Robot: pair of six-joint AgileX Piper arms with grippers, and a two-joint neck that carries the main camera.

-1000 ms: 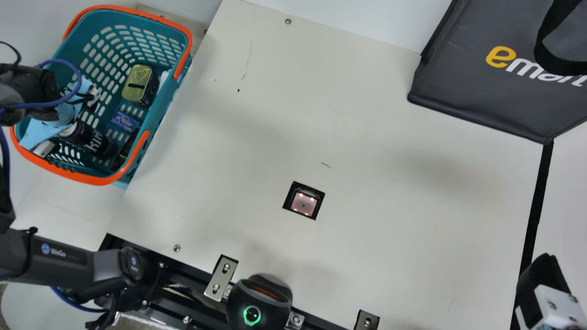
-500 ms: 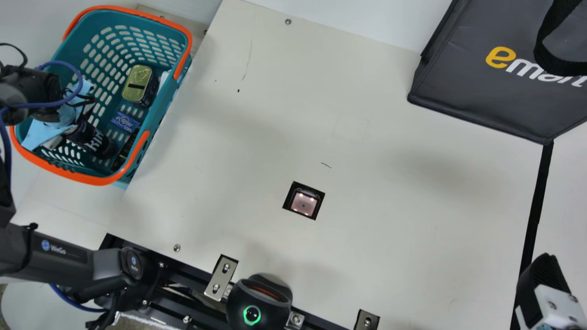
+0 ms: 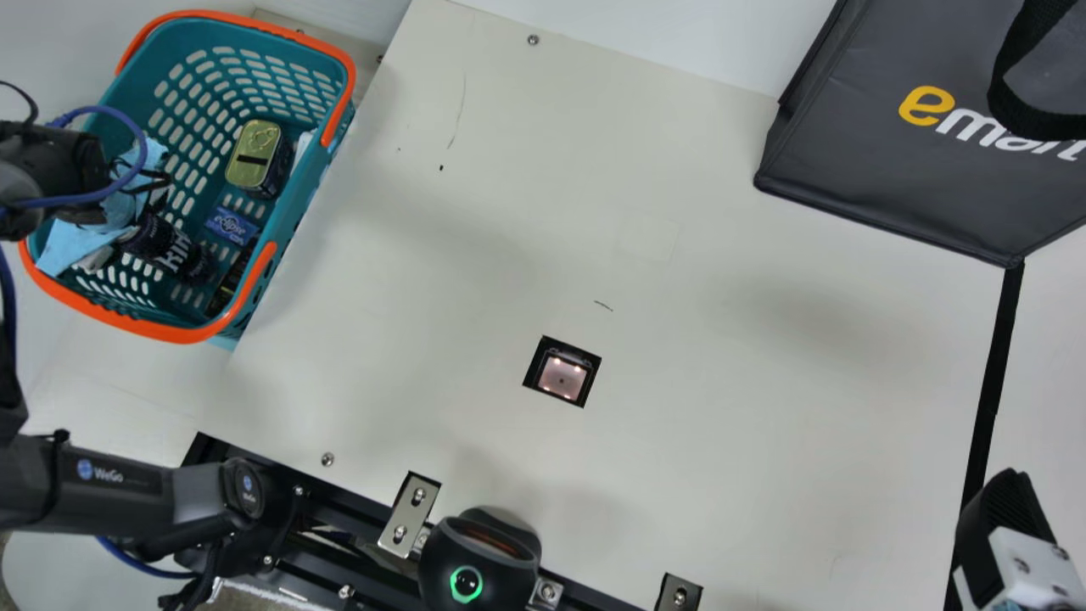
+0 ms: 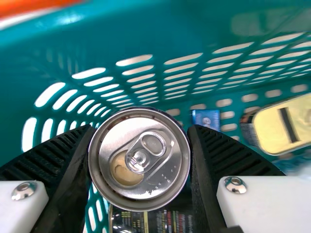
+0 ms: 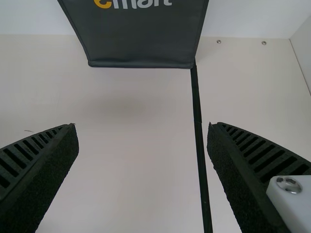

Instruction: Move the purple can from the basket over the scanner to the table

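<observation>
In the far-left teal plastic basket (image 3: 174,333), the purple cylindrical metal can (image 3: 174,252) is clamped by the black left gripper (image 3: 137,233); the right gripper (image 3: 1007,496) is spread apart.

The cream table (image 3: 721,424) was matte and lightly scratched, with small screws (image 3: 533,39) near its far edge and a black strip (image 3: 988,373) running along its right part. Beyond that far edge lay a plain white surface (image 3: 662,34). A sliver of grey-brown floor (image 3: 254,599) showed past the table's near edge. Soft, diffuse light left faint shadows across the tabletop.
</observation>
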